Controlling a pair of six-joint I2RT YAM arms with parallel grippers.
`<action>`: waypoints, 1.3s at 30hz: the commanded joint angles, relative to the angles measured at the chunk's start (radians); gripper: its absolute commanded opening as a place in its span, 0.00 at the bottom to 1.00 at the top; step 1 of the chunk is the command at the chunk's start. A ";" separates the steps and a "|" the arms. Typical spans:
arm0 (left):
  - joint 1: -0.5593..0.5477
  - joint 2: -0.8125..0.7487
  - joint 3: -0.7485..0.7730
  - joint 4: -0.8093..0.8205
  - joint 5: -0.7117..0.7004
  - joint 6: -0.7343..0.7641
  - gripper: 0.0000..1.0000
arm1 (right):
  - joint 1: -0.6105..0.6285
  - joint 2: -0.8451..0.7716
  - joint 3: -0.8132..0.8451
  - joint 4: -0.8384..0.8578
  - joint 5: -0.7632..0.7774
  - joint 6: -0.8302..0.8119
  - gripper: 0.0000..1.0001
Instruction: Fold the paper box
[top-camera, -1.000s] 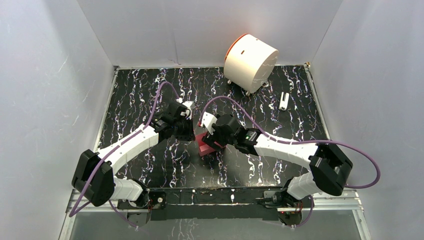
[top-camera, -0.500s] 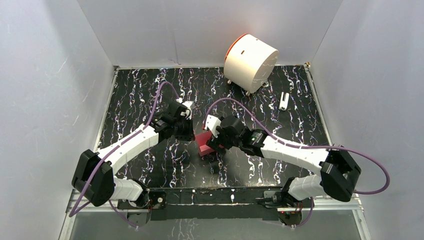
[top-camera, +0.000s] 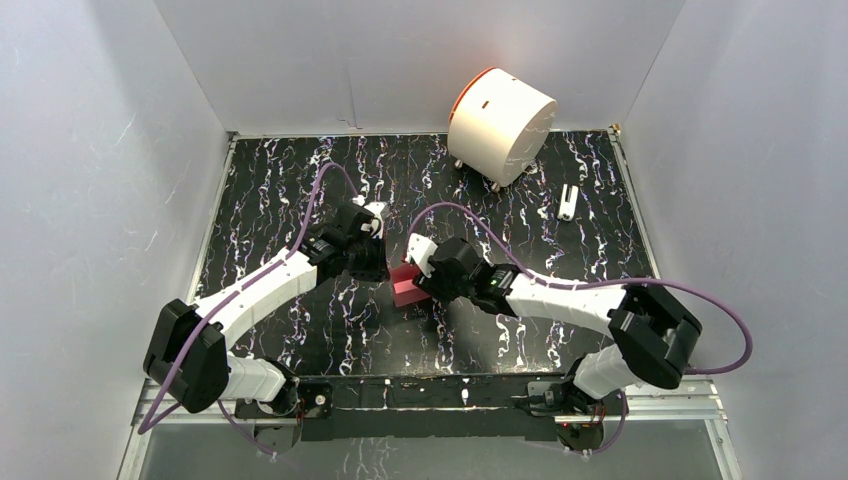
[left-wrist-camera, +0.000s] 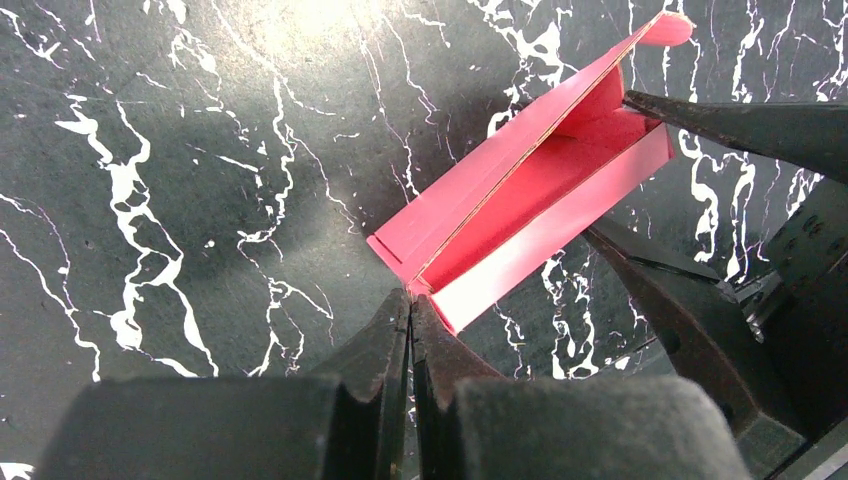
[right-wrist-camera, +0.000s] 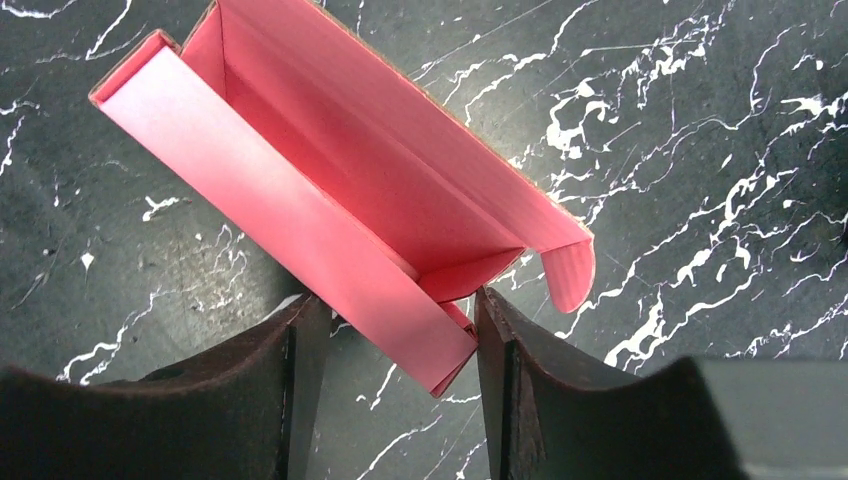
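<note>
My left gripper (left-wrist-camera: 410, 305) is closed, its tips touching one end corner of the pink paper box (left-wrist-camera: 520, 200). The box lies half folded with its open side up in the middle of the table (top-camera: 280, 190). My right gripper (right-wrist-camera: 397, 305) sits at the box's 3 o'clock, jaws apart astride its other end.

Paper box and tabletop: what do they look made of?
Paper box: thin card, pink-red, matte with a faint sheen. Its crisp creases and brownish raw cut edge point to paperboard. Tabletop: black with white veining, marble-look. Soft glare in the left wrist view suggests a smooth semi-gloss surface, but whether it is stone or printed laminate cannot be told.
</note>
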 joint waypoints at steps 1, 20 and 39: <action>-0.017 -0.033 0.014 -0.020 0.053 0.006 0.00 | 0.006 0.038 0.039 0.179 0.011 0.038 0.56; -0.032 -0.038 -0.039 0.051 -0.084 -0.102 0.00 | 0.086 0.140 0.080 0.254 0.145 0.201 0.48; -0.043 -0.026 -0.102 0.091 -0.175 -0.103 0.00 | 0.109 0.158 0.098 0.278 0.171 0.239 0.49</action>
